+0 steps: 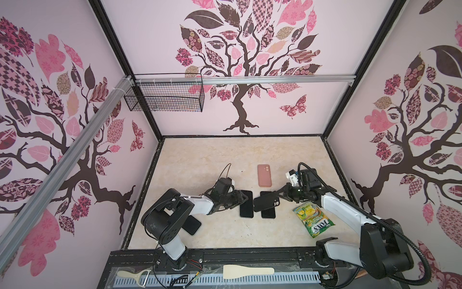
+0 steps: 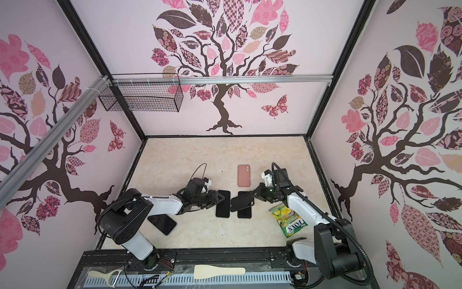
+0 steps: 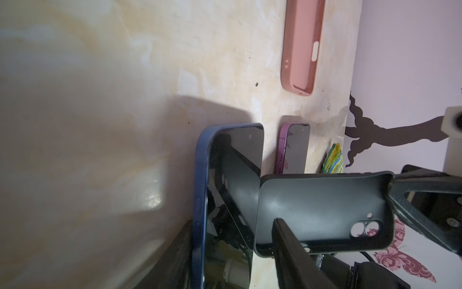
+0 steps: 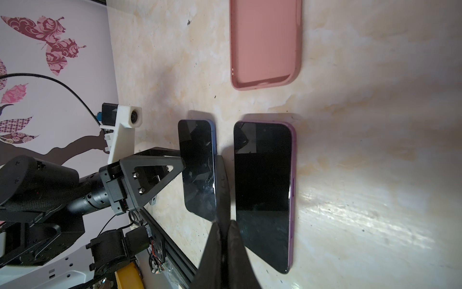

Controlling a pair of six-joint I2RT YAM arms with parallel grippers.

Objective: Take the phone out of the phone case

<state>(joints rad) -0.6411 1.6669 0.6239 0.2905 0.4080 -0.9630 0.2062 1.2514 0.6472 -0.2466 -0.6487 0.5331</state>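
A blue phone (image 1: 246, 207) lies screen up on the marble table, out of its case. My left gripper (image 3: 233, 221) is open at the phone's left side, with one finger against its blue edge and the other finger (image 3: 287, 250) clear of it. Just to the right, the empty black phone case (image 1: 263, 201) hangs tilted above the table. My right gripper (image 4: 226, 230) is shut on the case's edge (image 4: 222, 187). In the left wrist view the case (image 3: 325, 212) shows its hollow inside and camera cutout.
A purple phone (image 1: 268, 212) lies partly under the held case. An empty pink case (image 1: 264, 175) lies behind it. Another dark phone (image 2: 162, 224) sits by the left arm's base, and a green candy bag (image 1: 313, 220) by the right arm. A wire basket (image 1: 165, 97) hangs on the back wall.
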